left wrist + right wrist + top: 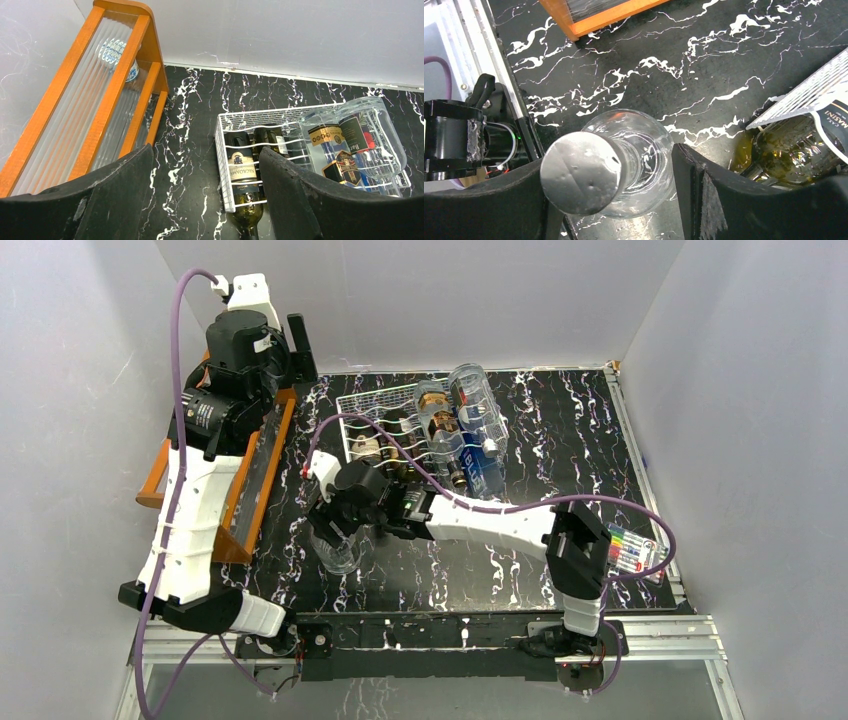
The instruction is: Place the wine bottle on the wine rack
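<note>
Several bottles (242, 170) on rack (219, 145) | left gripper (206, 152) released | right gripper (609, 156) released — astride clear bottle (580, 174)

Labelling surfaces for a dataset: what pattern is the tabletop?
The tabletop is black with white marble veins; right wrist view shows it best.

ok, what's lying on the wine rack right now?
On the wine rack: two dark wine bottles in the left grooves, clear bottles at right. The left gripper's finger hides the near middle, so the clear ones can't be counted.
</note>
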You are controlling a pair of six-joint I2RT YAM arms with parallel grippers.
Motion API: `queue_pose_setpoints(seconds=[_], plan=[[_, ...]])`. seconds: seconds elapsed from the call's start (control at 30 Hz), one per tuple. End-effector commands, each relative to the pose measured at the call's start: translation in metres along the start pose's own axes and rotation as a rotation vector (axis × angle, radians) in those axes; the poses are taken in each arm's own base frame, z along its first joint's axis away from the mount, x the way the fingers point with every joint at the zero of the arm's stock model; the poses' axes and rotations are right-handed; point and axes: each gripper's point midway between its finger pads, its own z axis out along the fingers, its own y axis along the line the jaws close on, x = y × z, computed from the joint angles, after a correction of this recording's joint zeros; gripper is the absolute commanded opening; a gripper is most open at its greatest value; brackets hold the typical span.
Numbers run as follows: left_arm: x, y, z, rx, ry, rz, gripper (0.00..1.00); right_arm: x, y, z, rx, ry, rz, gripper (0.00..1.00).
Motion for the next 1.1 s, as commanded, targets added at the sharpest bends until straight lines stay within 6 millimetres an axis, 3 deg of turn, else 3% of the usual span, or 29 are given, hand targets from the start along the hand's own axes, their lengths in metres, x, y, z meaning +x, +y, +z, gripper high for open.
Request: queue_pose_setpoints(seconds=[0.0, 0.33, 0.6, 1.07], plan=[[-0.019, 0.008, -0.014, -0.014, -0.062, -0.013, 0.76, -0.044, -0.001, -0.026, 0.022, -0.103, 0.031, 0.81], [-0.020, 0.009, -0.015, -0.016, -0.066, -0.014, 0.77, -0.056, 0.005, -0.023, 0.005, -0.078, 0.040, 0.79], [-0.019, 0.008, -0.015, -0.016, -0.063, -0.011, 0.77, -0.058, 0.005, -0.012, 0.007, -0.061, 0.025, 0.60], [-0.015, 0.006, -0.011, -0.011, -0.051, -0.006, 0.77, -0.044, 0.006, -0.011, -0.003, -0.015, 0.018, 0.59]])
